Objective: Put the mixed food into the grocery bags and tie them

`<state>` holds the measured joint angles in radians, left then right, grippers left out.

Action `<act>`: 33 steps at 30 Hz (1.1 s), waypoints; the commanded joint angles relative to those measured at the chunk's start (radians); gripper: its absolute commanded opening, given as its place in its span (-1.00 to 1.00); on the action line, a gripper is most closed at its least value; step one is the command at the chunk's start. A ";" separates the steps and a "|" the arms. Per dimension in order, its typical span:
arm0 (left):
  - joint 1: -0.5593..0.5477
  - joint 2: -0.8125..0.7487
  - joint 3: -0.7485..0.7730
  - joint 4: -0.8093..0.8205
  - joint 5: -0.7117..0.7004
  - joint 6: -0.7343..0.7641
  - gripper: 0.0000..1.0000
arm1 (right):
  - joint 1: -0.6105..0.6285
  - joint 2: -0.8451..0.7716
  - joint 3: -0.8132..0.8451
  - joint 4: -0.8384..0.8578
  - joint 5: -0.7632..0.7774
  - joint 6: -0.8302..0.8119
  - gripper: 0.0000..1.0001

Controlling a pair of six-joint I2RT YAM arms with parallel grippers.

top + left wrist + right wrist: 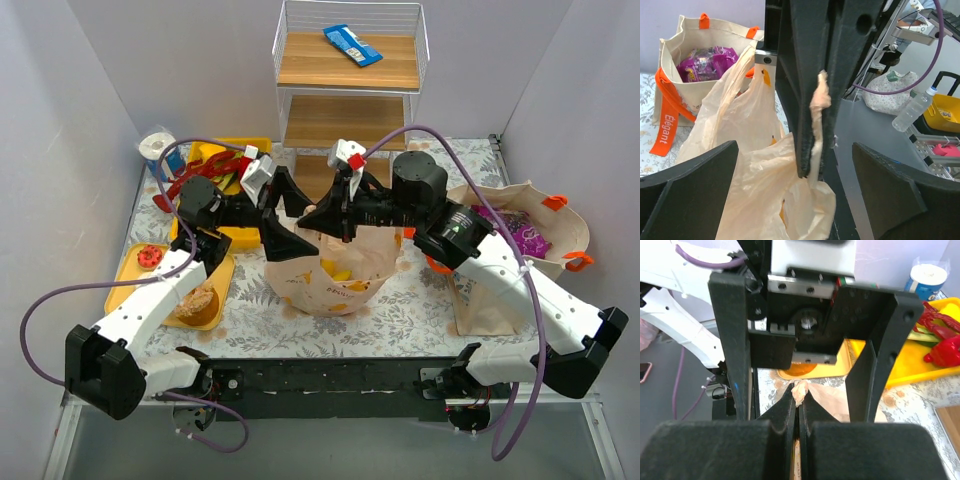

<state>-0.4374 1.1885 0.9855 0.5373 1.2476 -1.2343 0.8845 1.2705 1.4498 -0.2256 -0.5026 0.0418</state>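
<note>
Floral table (250, 320): 2 grocery bags (330, 282)

Thin, translucent peach plastic bag (300, 285) with orange prints, upright at the middle of the table, mouth open, yellow pieces (340, 270) showing inside; one handle drawn up into a crumpled strip. Just to its right, beige tote (490, 300) with orange handles, also upright and open, holding a crinkly purple snack packet (522, 238). Close by the peach bag, at its back left, shiny red play food heaped on a yellow tray (258, 145).
</note>
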 commanded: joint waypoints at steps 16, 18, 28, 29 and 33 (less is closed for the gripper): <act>-0.098 0.045 -0.143 0.173 -0.142 -0.062 0.12 | -0.081 -0.011 -0.112 0.267 -0.068 0.167 -0.97; -0.103 0.049 -0.134 0.123 -0.158 -0.047 -0.15 | -0.085 -0.016 -0.120 0.266 -0.060 0.167 -0.97; -0.080 0.008 -0.087 -0.267 -0.321 0.133 -1.00 | -0.220 -0.063 -0.013 0.049 -0.132 0.043 0.59; -0.060 0.002 -0.084 -0.301 -0.333 0.162 -1.00 | -0.248 -0.072 -0.009 0.040 -0.187 0.033 0.77; 0.047 -0.018 -0.090 -0.370 -0.262 0.176 -1.00 | -0.409 -0.112 -0.049 0.125 -0.423 0.035 0.90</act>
<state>-0.4816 1.2186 0.8654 0.3119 0.9741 -1.1339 0.5976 1.2240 1.3754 -0.1692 -0.6811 0.1040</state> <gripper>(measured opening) 0.016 0.931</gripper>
